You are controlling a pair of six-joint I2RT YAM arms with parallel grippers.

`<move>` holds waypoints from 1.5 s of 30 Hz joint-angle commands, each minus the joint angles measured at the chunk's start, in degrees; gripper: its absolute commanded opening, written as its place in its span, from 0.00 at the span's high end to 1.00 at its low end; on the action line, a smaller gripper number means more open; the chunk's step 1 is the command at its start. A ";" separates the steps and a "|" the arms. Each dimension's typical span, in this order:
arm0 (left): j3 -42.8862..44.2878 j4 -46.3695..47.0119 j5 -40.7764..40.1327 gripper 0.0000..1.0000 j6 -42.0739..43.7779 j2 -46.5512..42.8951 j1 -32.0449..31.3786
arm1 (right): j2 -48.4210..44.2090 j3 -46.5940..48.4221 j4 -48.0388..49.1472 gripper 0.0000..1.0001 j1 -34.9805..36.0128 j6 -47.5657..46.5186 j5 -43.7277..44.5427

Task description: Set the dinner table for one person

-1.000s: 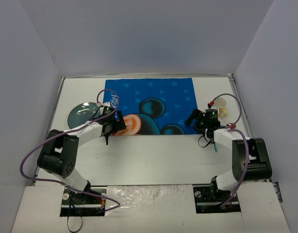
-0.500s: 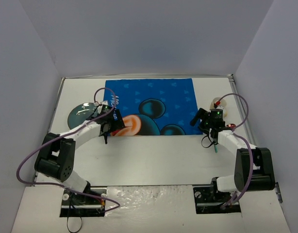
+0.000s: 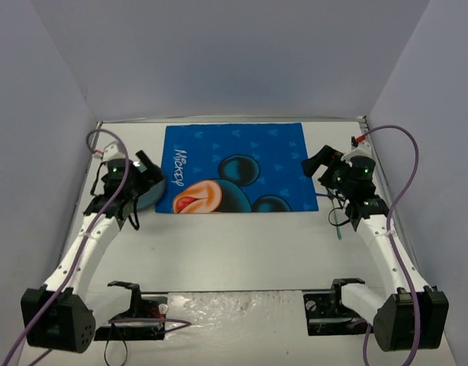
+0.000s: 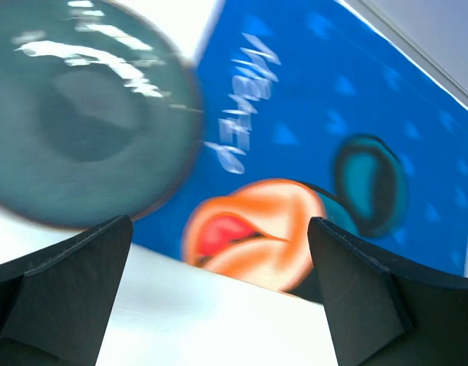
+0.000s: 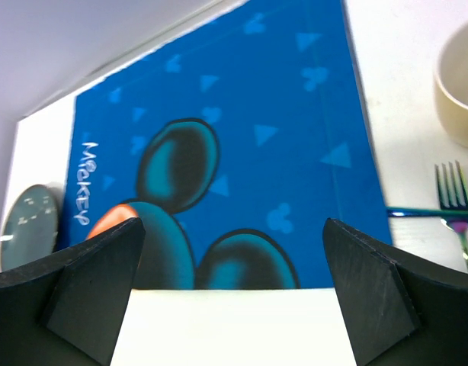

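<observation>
Wide apart & empty, the left fingers (image 4: 62,293) hang over the teal plate (image 4: 81,114), which lies flat at the left edge of the placemat (image 3: 234,164), by its near corner; rim touching or overlapping the mat, can't tell which. The right fingers (image 5: 371,293) are spread just as wide, nothing btwn them, poised above the placemat's right edge. Just right of the placemat lies a fork (image 5: 455,206), tines pointing to the far side, w/ a thin shiny handle (image 5: 417,211) crossing it from the mat edge (what utensil, unclear). A cream cup (image 5: 459,84) stands further back on that same side. Prob. reason for the split: each arm covers the items on its own side of the placemat, fingers wide so as to take a rim or slim handle. Placemat itself is bare, so nothing looks set yet: early stage. The white surface (image 3: 242,248) runs out from under the placemat on all sides but the far one, broadest on the near side twd the arm bases.
</observation>
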 commanded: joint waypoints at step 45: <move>-32.12 57.93 16.42 0.92 -28.33 26.43 30.09 | -4.42 2.64 2.07 0.00 15.13 -5.85 -4.02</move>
